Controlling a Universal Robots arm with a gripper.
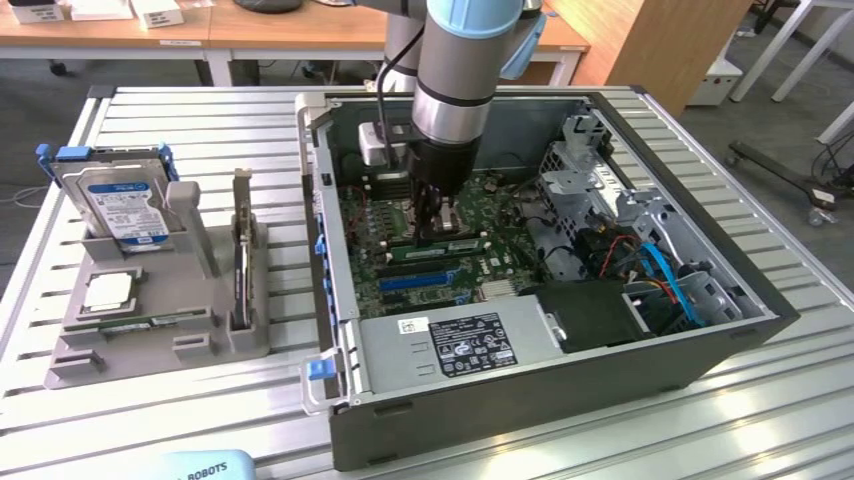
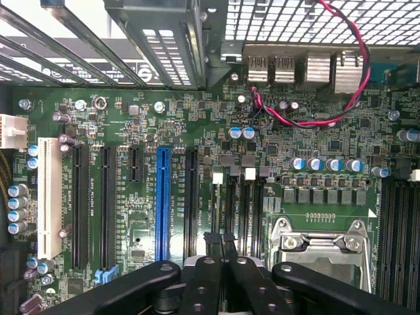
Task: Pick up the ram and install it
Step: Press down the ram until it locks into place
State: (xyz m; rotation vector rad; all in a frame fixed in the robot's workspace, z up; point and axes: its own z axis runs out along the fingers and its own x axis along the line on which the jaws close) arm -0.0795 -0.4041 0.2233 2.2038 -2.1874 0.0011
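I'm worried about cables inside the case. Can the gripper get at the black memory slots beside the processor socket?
Probably yes. The gripper hangs right by the memory slots, the case is open on that side, and the red-and-black cable loops away near the rear ports.

- A ribbed silver aluminium-profile desk fills the foreground of the exterior view, and daylight glints off its grooves at the exterior view's right.
- Beyond it stands a long light-wood table on white legs, carrying small white boxes.
- An orange-brown wooden cabinet panel rises at the exterior view's upper right.
- The grey carpeted floor lies around them.
- White frame legs and a dark wheeled base stand at the far right.
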